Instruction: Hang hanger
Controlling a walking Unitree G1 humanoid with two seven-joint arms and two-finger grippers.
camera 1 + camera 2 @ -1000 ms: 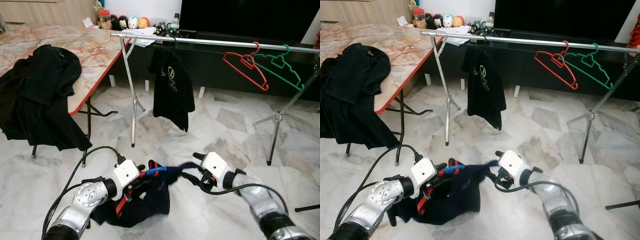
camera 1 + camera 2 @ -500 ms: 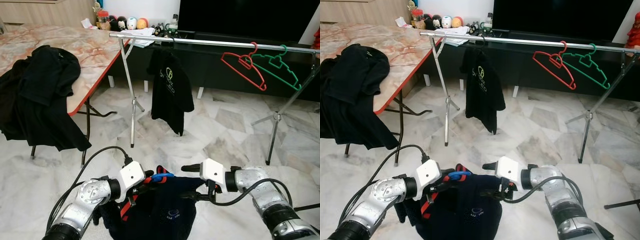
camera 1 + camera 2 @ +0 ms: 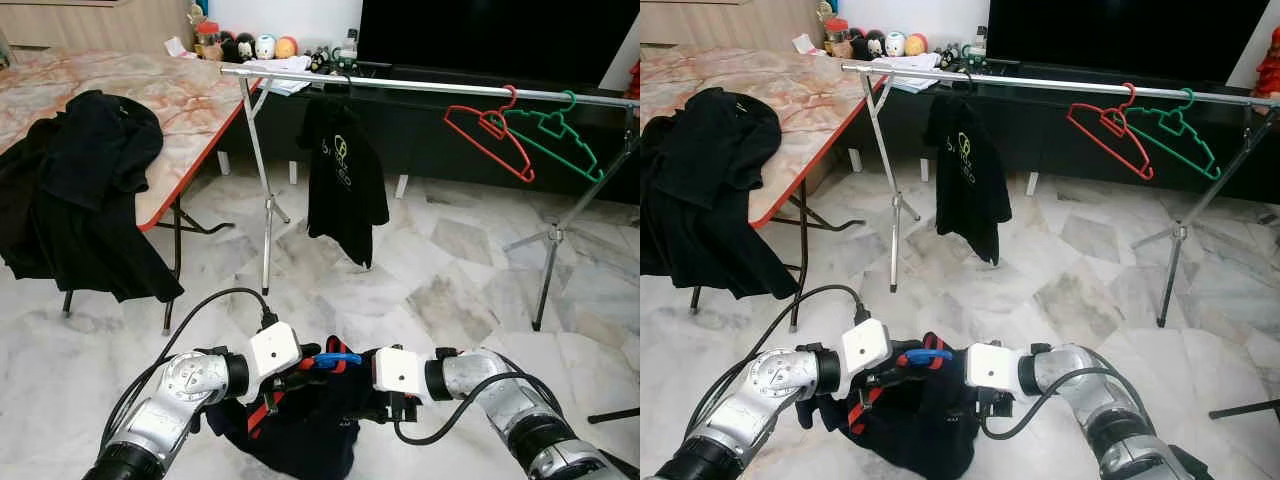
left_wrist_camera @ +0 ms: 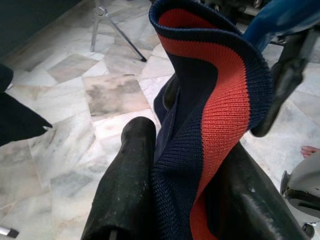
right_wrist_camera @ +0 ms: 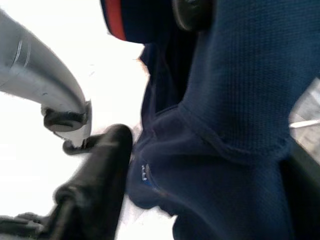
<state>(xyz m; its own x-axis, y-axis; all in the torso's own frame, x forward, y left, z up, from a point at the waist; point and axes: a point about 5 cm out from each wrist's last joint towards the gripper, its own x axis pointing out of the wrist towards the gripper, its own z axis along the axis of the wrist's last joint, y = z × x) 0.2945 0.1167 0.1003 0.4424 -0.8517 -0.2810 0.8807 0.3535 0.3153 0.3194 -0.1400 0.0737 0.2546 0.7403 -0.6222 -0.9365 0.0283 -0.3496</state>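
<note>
Marble-topped counter (image 3: 190, 90) at my left, black clothes (image 3: 80, 200) heaped on it. Steel rail (image 3: 420, 85) ahead carries a black shirt (image 3: 345, 175), red hanger (image 3: 490, 125), green hanger (image 3: 560, 130). Navy garment (image 3: 300, 420) on blue hanger (image 3: 335, 358), low between my arms: left claw (image 3: 290, 375) clamps its red-striped collar; right claw (image 3: 385, 405) is open around its body.

You see two silver jointed arms, the left arm (image 3: 175, 395) and right arm (image 3: 500, 395), each ending in a white boxy wrist block. A black cable loops along each arm, and the fingers (image 4: 125, 185) are long, matte black and scuffed.
</note>
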